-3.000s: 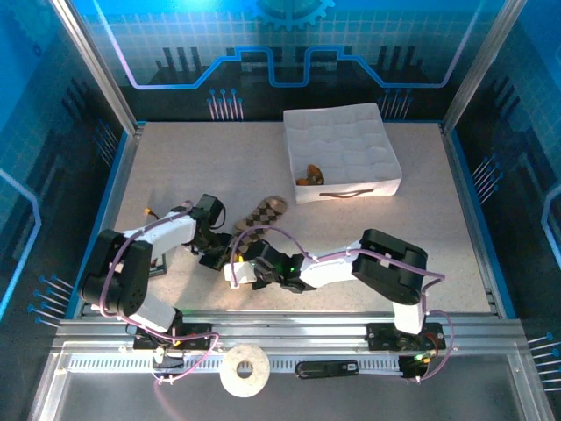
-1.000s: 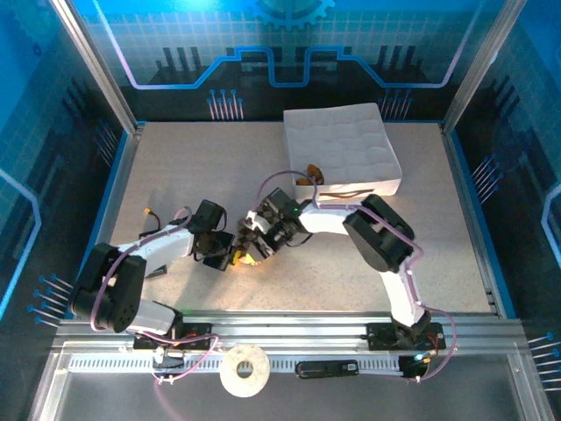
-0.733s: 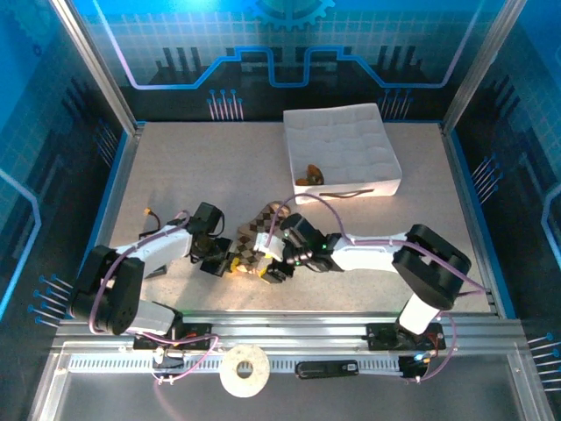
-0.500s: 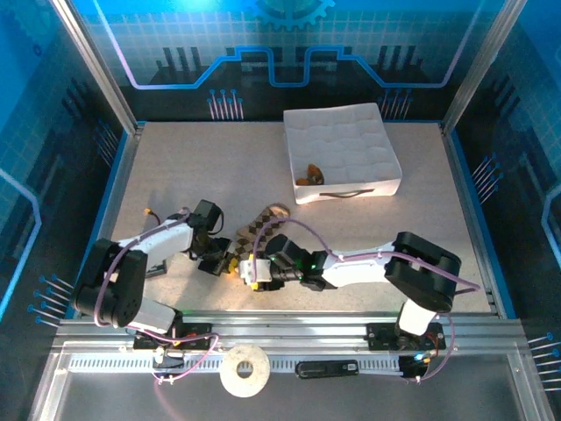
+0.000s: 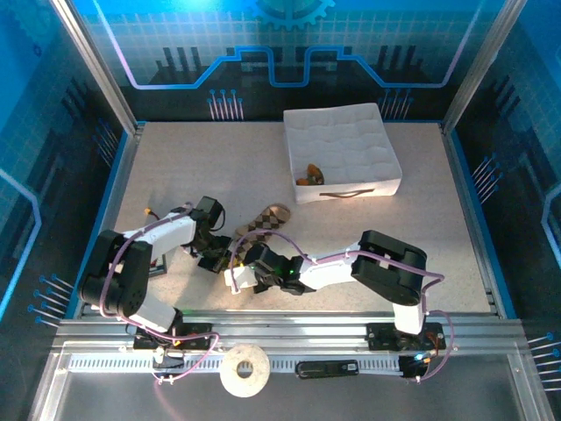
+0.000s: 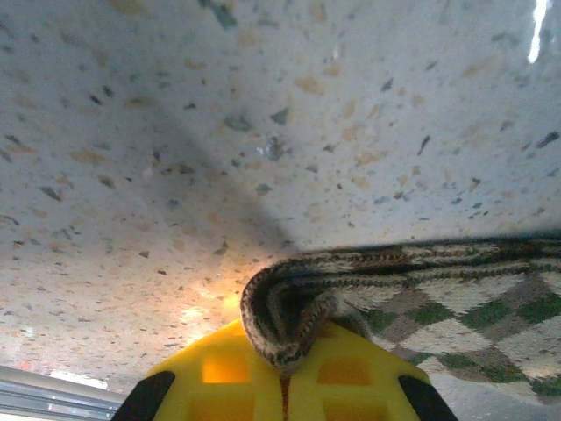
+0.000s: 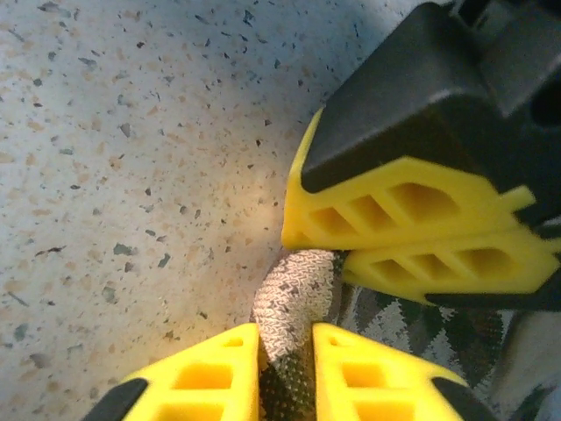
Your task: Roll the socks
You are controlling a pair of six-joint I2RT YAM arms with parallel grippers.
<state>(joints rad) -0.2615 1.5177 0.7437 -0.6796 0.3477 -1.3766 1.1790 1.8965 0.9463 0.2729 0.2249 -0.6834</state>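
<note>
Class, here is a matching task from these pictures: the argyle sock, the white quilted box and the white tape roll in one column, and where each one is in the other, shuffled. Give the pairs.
1. argyle sock
2. white quilted box
3. white tape roll

A. on the metal frame in front of the arm bases
B. pinched by the left gripper and right gripper
C. far right part of the table

Pairs: 1-B, 2-C, 3-A

A speckled beige desk (image 5: 175,171) carries a white quilted box (image 5: 351,188) toward its far right corner. A brown-and-beige argyle sock (image 5: 266,217) lies stretched on the bare surface to the near left of the box, its far end close to it, its nearer end bunched into a fold.
</note>
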